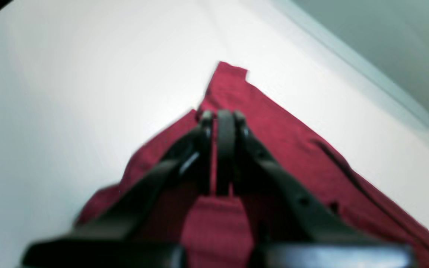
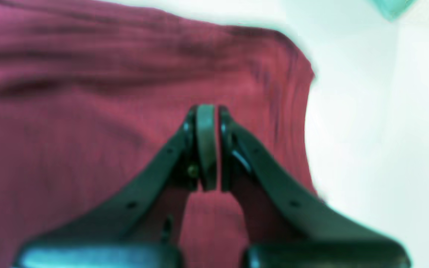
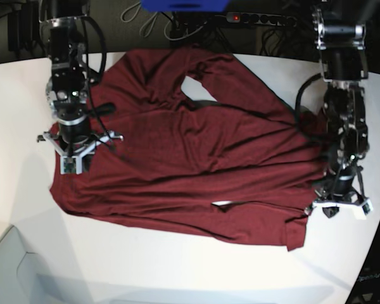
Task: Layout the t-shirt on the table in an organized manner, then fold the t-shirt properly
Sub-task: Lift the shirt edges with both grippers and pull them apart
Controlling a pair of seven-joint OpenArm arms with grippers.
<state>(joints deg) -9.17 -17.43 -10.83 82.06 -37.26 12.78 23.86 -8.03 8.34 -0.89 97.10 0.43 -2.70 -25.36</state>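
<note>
The dark maroon t-shirt (image 3: 196,164) lies spread across the white table (image 3: 177,272), creased, with long sleeves running toward the back. My right gripper (image 3: 71,163) stands over the shirt's left edge. In the right wrist view it (image 2: 207,111) is shut, tips above the wrinkled cloth (image 2: 69,111). My left gripper (image 3: 339,206) is at the shirt's right end. In the left wrist view it (image 1: 223,115) is shut above a sleeve (image 1: 274,130) whose cuff lies ahead. Whether either gripper pinches cloth does not show.
A blue object (image 3: 183,5) and a power strip with cables (image 3: 259,19) sit behind the table's back edge. A pale grey bin's edge (image 3: 12,247) shows at the lower left. Bare white tabletop (image 1: 69,74) surrounds the sleeve.
</note>
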